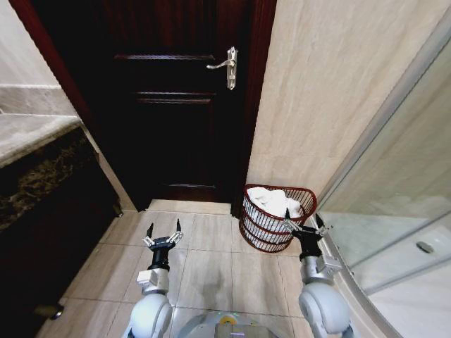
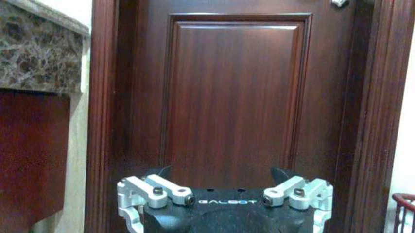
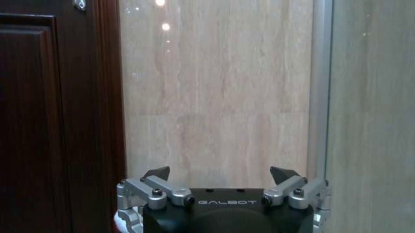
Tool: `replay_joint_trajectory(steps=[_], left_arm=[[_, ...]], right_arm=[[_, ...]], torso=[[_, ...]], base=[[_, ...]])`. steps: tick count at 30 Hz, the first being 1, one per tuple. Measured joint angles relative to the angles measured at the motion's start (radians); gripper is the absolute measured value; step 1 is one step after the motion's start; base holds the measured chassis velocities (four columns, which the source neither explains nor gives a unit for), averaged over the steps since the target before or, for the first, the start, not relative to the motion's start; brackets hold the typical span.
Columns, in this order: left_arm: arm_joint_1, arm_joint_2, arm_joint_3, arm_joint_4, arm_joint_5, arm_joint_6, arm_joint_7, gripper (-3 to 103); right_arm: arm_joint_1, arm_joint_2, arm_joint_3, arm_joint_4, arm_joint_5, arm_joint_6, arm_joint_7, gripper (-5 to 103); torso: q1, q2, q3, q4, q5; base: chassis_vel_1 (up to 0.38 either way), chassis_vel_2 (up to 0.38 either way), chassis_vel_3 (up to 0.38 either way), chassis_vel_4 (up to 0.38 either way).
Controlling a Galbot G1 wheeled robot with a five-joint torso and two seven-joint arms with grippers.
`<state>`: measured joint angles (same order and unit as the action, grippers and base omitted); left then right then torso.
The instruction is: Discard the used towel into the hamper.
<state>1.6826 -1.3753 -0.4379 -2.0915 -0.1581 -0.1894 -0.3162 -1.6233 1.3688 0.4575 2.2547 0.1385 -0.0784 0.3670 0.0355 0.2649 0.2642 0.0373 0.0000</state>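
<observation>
Our right gripper (image 1: 304,223) hangs with its jaws spread and empty, nearest the work. Just ahead of it and a little to its left stands the hamper (image 1: 276,218), a white towel (image 1: 274,202) already heaped inside. Our left gripper (image 1: 163,232), also spread and empty, sits well off to the hamper's left, facing the dark wooden door (image 1: 173,105) beyond.

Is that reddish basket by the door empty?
No. White towel is piled inside the hamper, reaching its rim.
</observation>
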Motion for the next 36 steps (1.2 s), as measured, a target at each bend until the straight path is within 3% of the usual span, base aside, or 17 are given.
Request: replay_joint_trajectory(steps=[7,11,14,15,18,22,31,36], left_arm=[[0.008,0.009,0.000,-0.032,0.000,0.034,0.000,100],[0.017,0.018,-0.003,-0.057,0.001,0.062,0.000,100],[0.028,0.013,-0.020,-0.075,0.001,0.078,0.006,100],[0.028,0.013,-0.020,-0.075,0.001,0.078,0.006,100],[0.042,-0.020,-0.057,-0.108,-0.002,0.111,0.024,100],[0.056,-0.062,-0.095,-0.144,-0.003,0.132,0.059,100],[0.073,-0.082,-0.109,-0.181,-0.002,0.149,0.076,100],[0.074,-0.088,-0.159,-0.195,-0.002,0.162,0.119,100]], right_arm=[[0.025,0.001,0.005,-0.009,-0.039,-0.013,0.032,100],[0.047,0.049,0.058,-0.039,-0.096,0.004,0.015,100],[0.030,0.077,0.115,-0.032,-0.078,0.017,-0.088,100],[0.030,0.077,0.115,-0.032,-0.078,0.017,-0.088,100],[-0.017,0.120,0.203,-0.021,-0.067,0.046,-0.268,100],[-0.047,0.173,0.246,0.002,-0.052,0.056,-0.343,100],[-0.056,0.174,0.232,0.041,-0.036,0.050,-0.343,100],[-0.054,0.160,0.204,0.061,-0.037,0.030,-0.335,100]], torso=[[0.008,0.025,0.017,0.0000,-0.0001],[0.013,0.038,0.026,0.0001,0.0001],[0.015,0.048,0.032,0.0002,0.0000],[0.015,0.048,0.032,0.0002,0.0000],[0.019,0.056,0.037,-0.0001,0.0000],[0.021,0.064,0.043,0.0000,0.0002],[0.026,0.078,0.052,-0.0001,0.0000],[0.030,0.088,0.059,0.0002,0.0001]], base=[[0.000,0.000,0.000,0.000],[0.000,0.000,0.000,0.000],[0.000,0.000,0.000,0.000],[0.000,0.000,0.000,0.000],[0.000,0.000,0.000,0.000],[0.000,0.000,0.000,0.000],[0.000,0.000,0.000,0.000],[0.000,0.000,0.000,0.000]])
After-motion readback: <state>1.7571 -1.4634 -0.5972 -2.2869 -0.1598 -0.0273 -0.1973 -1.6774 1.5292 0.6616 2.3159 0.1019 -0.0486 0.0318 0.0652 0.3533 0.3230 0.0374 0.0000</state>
